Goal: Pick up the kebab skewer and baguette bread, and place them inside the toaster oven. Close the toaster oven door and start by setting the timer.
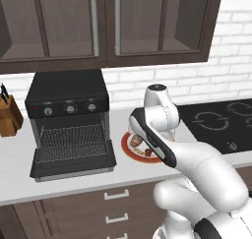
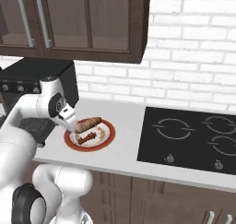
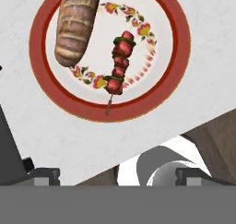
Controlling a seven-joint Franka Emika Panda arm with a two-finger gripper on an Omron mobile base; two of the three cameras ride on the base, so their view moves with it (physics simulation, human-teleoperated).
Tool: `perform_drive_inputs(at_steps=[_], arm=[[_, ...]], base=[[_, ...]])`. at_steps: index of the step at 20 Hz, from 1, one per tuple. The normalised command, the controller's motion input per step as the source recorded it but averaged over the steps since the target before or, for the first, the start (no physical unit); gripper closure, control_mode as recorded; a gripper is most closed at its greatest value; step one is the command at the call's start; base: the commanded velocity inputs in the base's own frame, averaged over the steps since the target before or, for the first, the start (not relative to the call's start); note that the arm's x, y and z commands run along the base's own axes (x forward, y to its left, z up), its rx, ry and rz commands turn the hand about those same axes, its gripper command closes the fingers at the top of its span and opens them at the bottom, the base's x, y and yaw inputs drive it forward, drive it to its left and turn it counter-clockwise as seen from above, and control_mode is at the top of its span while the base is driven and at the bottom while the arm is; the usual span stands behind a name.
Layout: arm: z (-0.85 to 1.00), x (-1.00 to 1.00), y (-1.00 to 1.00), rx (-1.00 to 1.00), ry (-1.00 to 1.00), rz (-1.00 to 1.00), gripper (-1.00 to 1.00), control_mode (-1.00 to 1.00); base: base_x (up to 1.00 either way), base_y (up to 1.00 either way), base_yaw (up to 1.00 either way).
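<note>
Claw (image 3: 118, 176) (jaws released, grasping nothing) hangs above the plated kebab skewer (image 3: 119, 65).

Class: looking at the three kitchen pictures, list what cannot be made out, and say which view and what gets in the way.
- Red-rimmed white plate: left base view, the white arm covers most of it.
- Light-brown oblong baguette: hand view, its far end is cut by the top edge.
- Boxy black toaster oven: right base view, the arm hides its front.
- Silver-ringed knobs: left base view, markings too small.
</note>
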Motion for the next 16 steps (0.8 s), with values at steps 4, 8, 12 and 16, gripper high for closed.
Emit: perform_drive_inputs(at_steps=[4, 8, 12, 16], arm=[[-0.34, 0.17, -0.09, 0.03, 0.00, -0.11, -1.00, -1.00], [-0.14, 0.39, -0.22, 0.09, 0.00, -0.03, -1.00, -1.00], [-0.26, 0.42, 0.00, 0.05, 0.00, -0.03, -1.00, -1.00], [-0.33, 0.45, 0.10, 0.00, 0.00, 0.00, -1.00, -1.00]], base=[[0.00, 0.00, 0.00], [0.00, 0.00, 0.00], [0.00, 0.00, 0.00], [0.00, 0.00, 0.00]])
